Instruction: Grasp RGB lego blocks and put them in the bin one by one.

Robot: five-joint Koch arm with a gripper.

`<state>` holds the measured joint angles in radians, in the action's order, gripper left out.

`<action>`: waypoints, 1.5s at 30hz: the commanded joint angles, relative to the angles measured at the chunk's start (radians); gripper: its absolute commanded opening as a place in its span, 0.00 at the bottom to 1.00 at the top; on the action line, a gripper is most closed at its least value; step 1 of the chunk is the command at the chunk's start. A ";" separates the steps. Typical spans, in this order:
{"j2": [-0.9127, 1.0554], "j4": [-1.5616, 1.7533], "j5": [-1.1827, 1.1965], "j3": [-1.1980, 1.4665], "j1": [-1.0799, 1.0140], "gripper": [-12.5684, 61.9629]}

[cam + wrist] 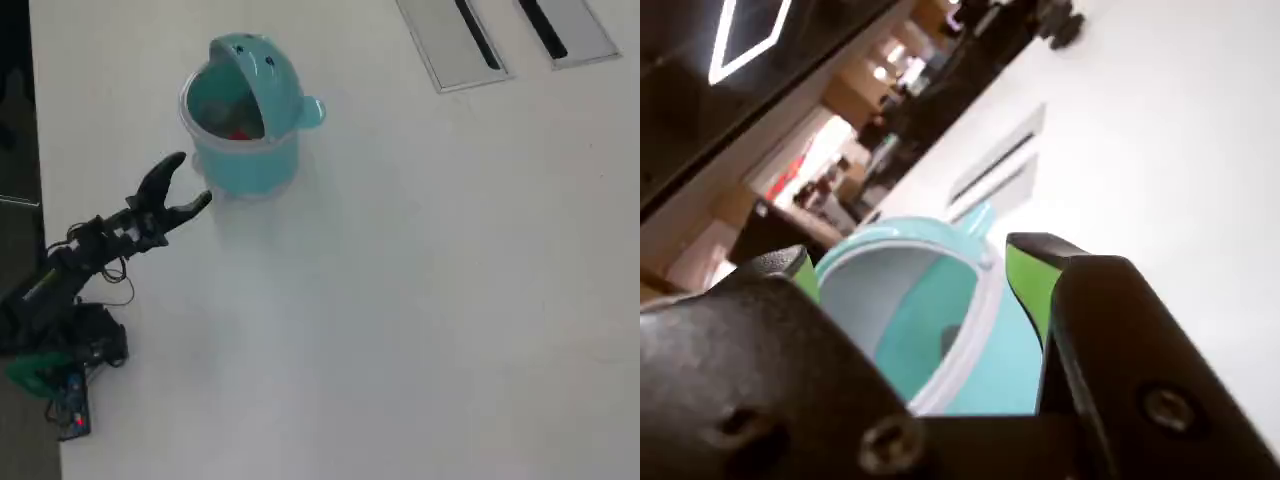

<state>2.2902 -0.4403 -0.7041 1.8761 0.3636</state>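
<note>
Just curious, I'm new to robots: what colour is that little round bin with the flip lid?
Teal, a light blue-green; the bin shows best in the overhead view.

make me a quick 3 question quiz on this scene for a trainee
1. True or false: the gripper is shut on a lego block.
2. What colour is the block visible inside the teal bin in the overhead view?
A. blue
B. red
C. yellow-green
3. Fill in: in the overhead view, the bin's domed lid is flipped ____.

Key
1. False: the gripper is open and holds nothing.
2. B: a red block shows inside the bin.
3. Open, so the bin's inside shows.
</note>
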 commanded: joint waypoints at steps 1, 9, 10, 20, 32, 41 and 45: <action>0.074 0.089 0.035 -0.043 -0.028 0.64; 0.074 0.288 0.222 0.112 -0.147 0.65; 0.075 0.334 0.229 0.141 -0.164 0.64; 0.074 0.723 0.295 0.460 -0.242 0.62; 0.071 0.939 0.299 0.690 -0.275 0.62; 0.072 1.112 0.322 0.850 -0.302 0.62; 0.072 1.193 0.325 0.940 -0.302 0.62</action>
<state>2.2902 0.6305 -0.3789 2.8348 0.0614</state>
